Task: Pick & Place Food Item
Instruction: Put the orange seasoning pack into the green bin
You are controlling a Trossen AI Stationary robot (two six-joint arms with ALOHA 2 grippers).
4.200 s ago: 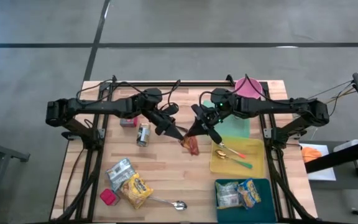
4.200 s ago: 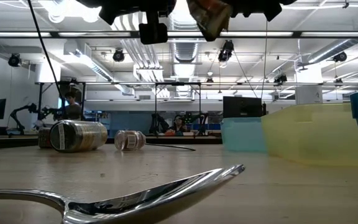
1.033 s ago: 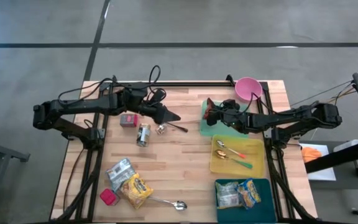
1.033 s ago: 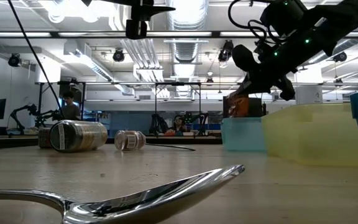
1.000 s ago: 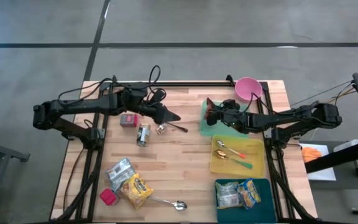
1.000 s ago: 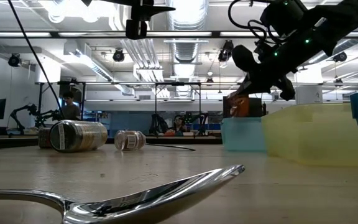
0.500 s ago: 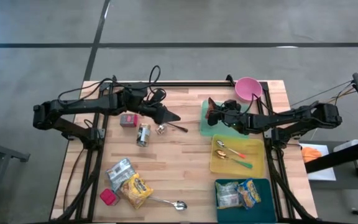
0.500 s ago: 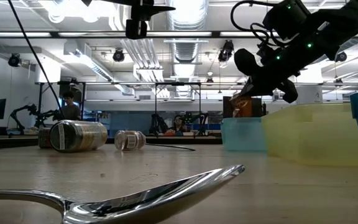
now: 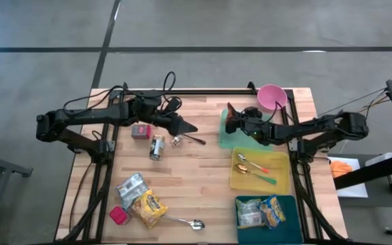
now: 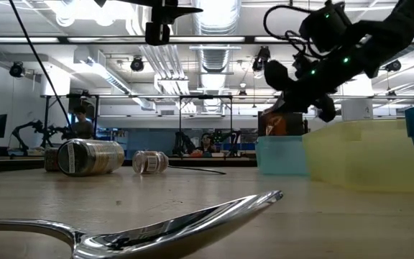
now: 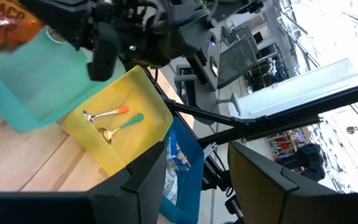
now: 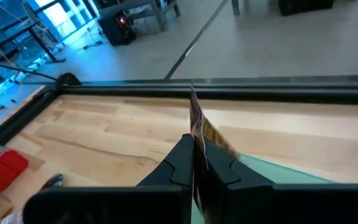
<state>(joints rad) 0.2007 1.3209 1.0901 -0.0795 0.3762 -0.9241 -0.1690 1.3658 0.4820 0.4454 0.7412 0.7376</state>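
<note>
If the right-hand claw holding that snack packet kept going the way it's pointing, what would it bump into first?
The right gripper, shut on the snack packet, points across the teal bin toward the table's far edge. Probably the black rail there, though depth is hard to judge.

You've got a light wood table [image 9: 196, 170], planked, matt w/ visible grain. Spoon [image 10: 164, 226] up front is polished metal, mirror-glossy, smooth. Two cans lying down: bigger can [image 10: 90, 157] shiny metal w/ paper label, smaller can [image 10: 150, 162] same look. Teal tray [image 9: 249, 139], yellow bin [image 9: 279, 178] & dark teal bin [image 9: 296, 218] all smooth plastic; yellow one looks translucent in low view. Pink bowl [image 9: 271, 96] plastic, smooth. Snack packet [image 12: 199, 134] pinched in right gripper [image 12: 194, 163] is thin crinkly foil/film, glossy print. Packets [image 9: 140, 199] near table front likewise shiny film. Both arms & left gripper [image 11: 194, 171] dark matt plastic/metal, fingers [image 11: 148, 177] smooth w/ dull sheen
</note>
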